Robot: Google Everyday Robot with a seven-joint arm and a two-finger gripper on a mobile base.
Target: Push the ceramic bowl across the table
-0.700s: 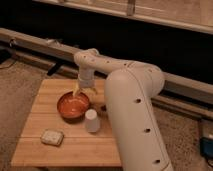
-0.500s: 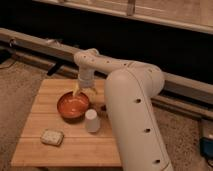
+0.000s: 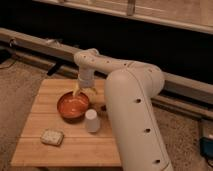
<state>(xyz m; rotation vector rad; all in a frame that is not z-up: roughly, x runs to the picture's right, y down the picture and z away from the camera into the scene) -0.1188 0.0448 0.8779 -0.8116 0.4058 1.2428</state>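
Gripper (image 3: 84,92) sits low over the table (image 3: 45,95), jaws apart. The orange bowl (image 3: 73,105) lies just in front of the jaws, its far rim at them. A white cup (image 3: 91,120) stands nearer still, beside the bowl.
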